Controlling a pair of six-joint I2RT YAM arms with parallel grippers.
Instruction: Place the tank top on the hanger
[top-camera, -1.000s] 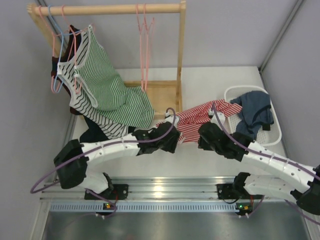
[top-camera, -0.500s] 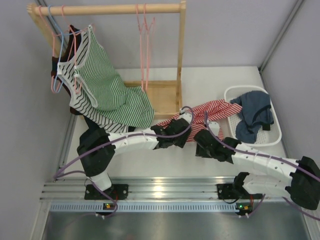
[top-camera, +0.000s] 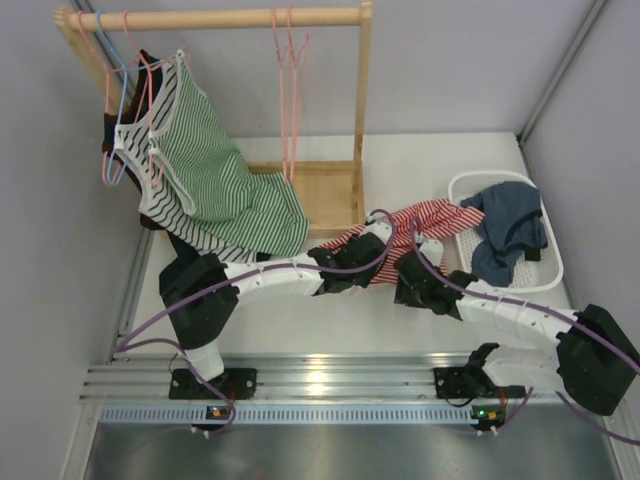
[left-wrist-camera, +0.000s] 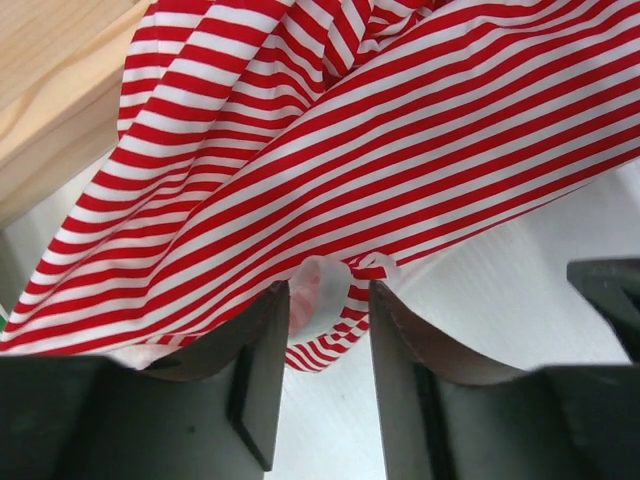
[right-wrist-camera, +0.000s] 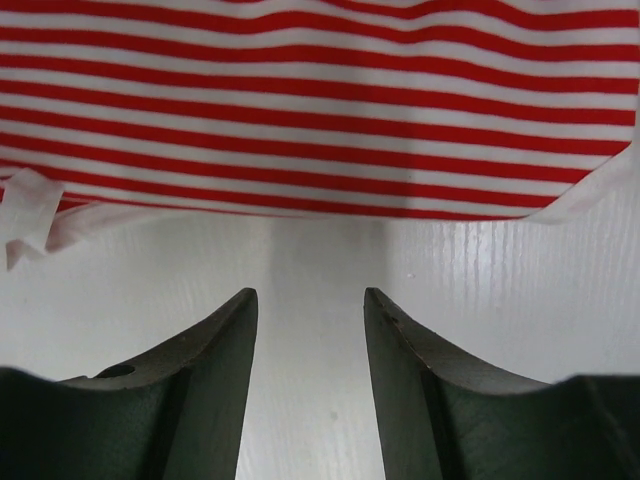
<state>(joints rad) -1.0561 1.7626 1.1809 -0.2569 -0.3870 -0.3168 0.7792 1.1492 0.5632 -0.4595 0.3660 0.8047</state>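
Left jaws closing on tank top (left-wrist-camera: 400, 150) hem — fabric bunched between. Right jaws spread, empty, over bench (right-wrist-camera: 320, 260) — its edge at 12 o'clock.

Top camera looks down — both wrist cameras, close, share the tank top (left-wrist-camera: 400, 130).

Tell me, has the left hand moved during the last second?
Yes. The left hand moved to the right and slightly up in the top view, closer to the white basket.
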